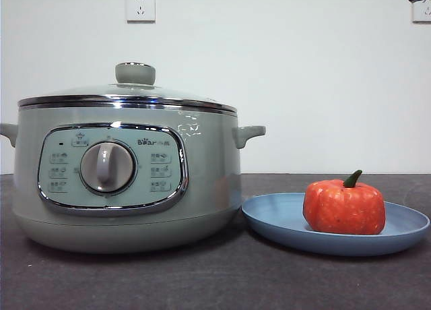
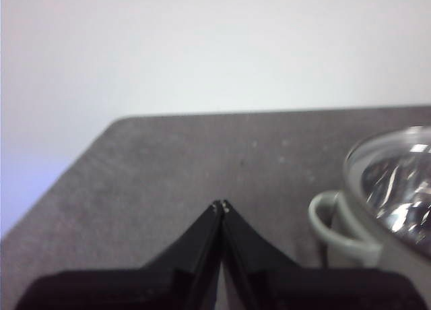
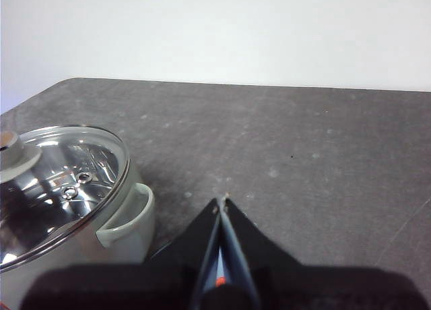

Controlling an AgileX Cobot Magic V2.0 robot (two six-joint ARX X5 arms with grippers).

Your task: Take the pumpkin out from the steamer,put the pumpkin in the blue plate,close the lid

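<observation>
Now pumpkin [image 1: 344,206] on blue plate [image 1: 283,219], clear of both grippers.

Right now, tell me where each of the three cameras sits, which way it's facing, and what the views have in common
Front view: low at table height, looking level at the steamer, its lid on, and the pumpkin on the blue plate; only a black arm tip at the top corner.
Left wrist view: above the table beside the steamer; left gripper shut.
Right wrist view: on the steamer's other side; right gripper shut.
All three share steamer and lid.
</observation>
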